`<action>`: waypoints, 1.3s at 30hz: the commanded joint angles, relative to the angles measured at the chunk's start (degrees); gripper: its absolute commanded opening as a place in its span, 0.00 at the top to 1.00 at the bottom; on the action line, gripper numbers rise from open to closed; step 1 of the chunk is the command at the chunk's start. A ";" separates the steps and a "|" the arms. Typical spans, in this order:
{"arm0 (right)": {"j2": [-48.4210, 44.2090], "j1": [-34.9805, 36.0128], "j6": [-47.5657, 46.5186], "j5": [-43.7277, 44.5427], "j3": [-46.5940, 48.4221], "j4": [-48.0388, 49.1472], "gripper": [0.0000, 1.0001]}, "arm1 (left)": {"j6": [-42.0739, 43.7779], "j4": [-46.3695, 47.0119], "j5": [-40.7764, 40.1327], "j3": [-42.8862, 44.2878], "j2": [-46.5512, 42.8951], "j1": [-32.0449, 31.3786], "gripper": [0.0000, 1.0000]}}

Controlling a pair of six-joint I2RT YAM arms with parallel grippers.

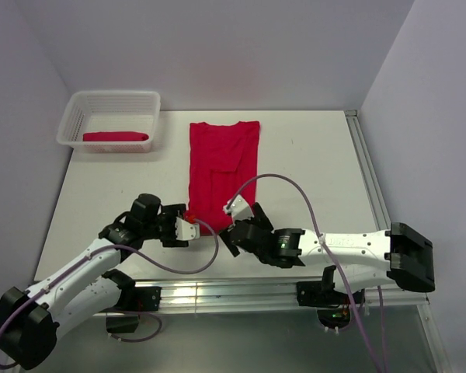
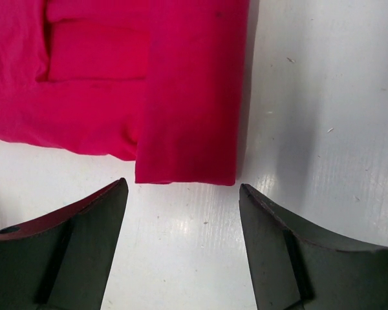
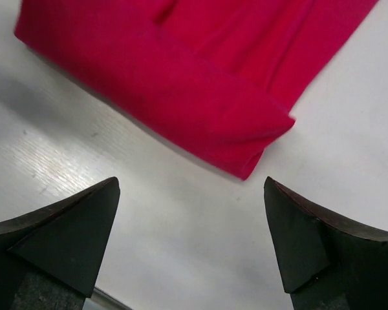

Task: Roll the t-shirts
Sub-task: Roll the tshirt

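Top external view has one red shirt [image 1: 224,167] lying flat in the middle of the table [image 1: 311,171], folded into a long strip running from 12 to 6 o'clock. A second shirt [image 1: 116,137] lies as a roll in the basket [image 1: 116,93] at 10 o'clock, partly behind the near wall.

Left wrist view: the left claw [image 2: 183,194] is spread with nothing in it. The strip's hem corner sits just past the fingertips toward 12 o'clock, apart from both. The cloth runs off the frame at 12 and 9 o'clock.

Right wrist view: the right claw [image 3: 191,187] is spread wide and bare. A folded corner of the shirt lies near, pointing toward 4 o'clock, with the rest cut off at 12.

From above, both claws cover the hem's ends at 6 o'clock, so that view cannot show whether a finger touches cloth.
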 commanded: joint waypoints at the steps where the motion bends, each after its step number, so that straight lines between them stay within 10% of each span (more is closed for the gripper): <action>1: 0.78 1.88 -9.69 4.75 6.35 -2.30 0.00 | 1.85 4.42 -2.96 -1.60 -2.71 -2.38 0.25; 18: -16.10 8.13 -32.71 25.20 -12.35 16.76 0.00 | 4.14 10.49 -3.67 -3.98 -4.20 -5.03 0.26; 27: -15.66 7.52 -47.22 14.43 -17.63 22.22 0.01 | 3.87 5.13 -2.17 -3.19 -6.31 -7.31 0.26; 39: -19.69 5.76 -32.84 7.39 -18.07 26.52 0.04 | 1.33 3.37 -2.09 -6.79 -7.19 -10.74 0.28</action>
